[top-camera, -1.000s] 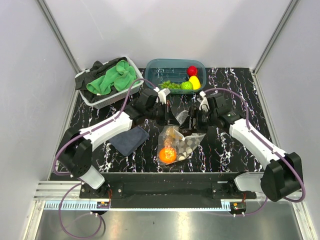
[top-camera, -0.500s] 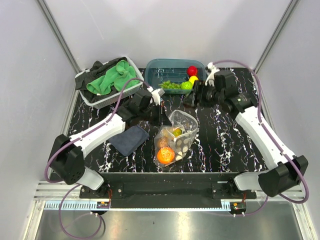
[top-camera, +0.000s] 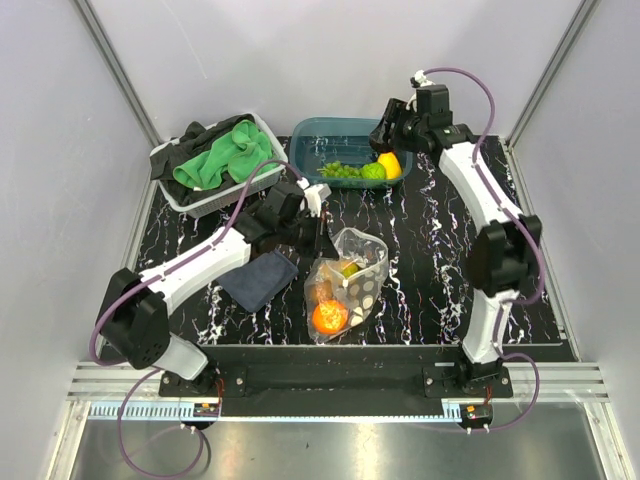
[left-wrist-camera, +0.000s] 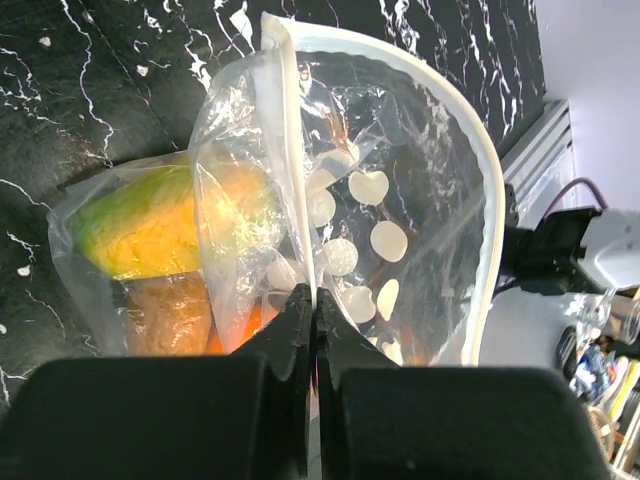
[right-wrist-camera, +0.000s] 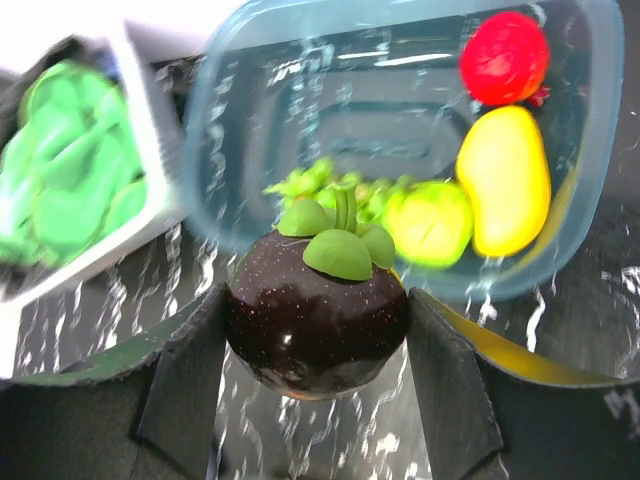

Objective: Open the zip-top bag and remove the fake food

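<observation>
Bag [left-wrist-camera: 400,190] clear, white-dotted, agape, rim tight in left hand [left-wrist-camera: 312,300]; brown fruit [right-wrist-camera: 315,305] tight in right hand [right-wrist-camera: 316,335].

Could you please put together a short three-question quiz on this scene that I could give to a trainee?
1. Fill in: in the teal tub, the round fruit beside the yellow fruit is ____.
2. True or false: the right gripper holds a dark fruit with a green cap.
3. The fingers of the left gripper pinch: A the zip-top bag at its rim; B the teal tub; C the dark fruit.
Key: 1 red; 2 true; 3 A.
</observation>
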